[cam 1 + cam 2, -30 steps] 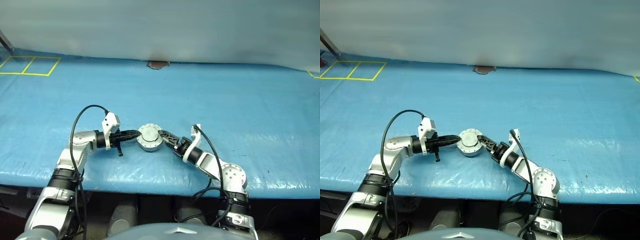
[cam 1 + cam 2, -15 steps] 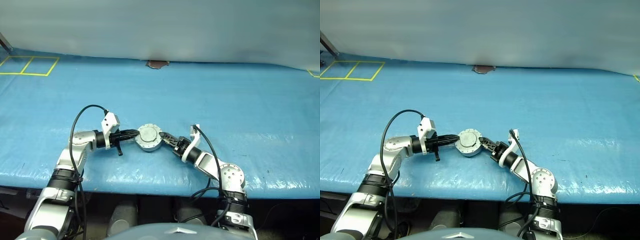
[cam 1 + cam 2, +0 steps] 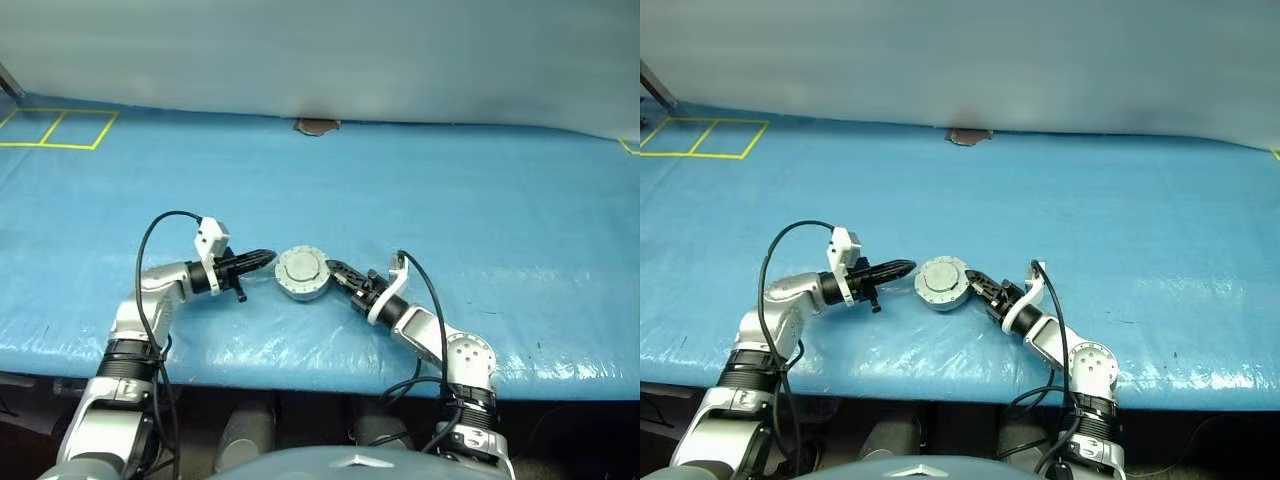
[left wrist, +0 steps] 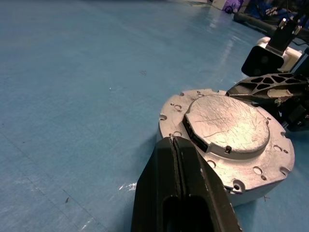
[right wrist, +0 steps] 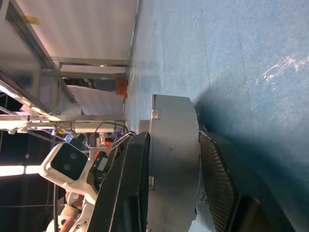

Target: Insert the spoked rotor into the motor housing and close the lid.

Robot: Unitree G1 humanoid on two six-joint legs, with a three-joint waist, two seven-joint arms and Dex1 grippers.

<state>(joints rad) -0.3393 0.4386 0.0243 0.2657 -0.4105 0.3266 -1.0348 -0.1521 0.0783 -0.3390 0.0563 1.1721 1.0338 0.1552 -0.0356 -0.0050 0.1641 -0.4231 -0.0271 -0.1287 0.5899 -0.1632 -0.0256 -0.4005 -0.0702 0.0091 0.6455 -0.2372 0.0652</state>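
The motor housing [image 3: 303, 285] sits on the blue table near its front edge. Its lid [image 4: 227, 123] lies flat on top, plain pale grey face up. The spoked rotor is hidden. My left gripper [image 3: 266, 257] is shut with nothing in it, its tips a short gap to the left of the housing. In the left wrist view those joined fingertips [image 4: 173, 141] point at the housing's rim. My right gripper [image 3: 335, 270] reaches in from the right and is shut on the housing [image 5: 174, 159], with one finger [image 5: 128, 188] over the lid side and the other under the base.
The blue cover [image 3: 480, 210] stretches wide on all sides of the housing. A small brown patch [image 3: 316, 126] lies at its far edge. Yellow taped squares [image 3: 55, 128] mark the far left corner. The table's front edge runs just below both arms.
My left gripper has drawn back to the left, off the housing's rim. My right gripper has narrowed and now clamps the housing's right edge. The housing has stayed in place.
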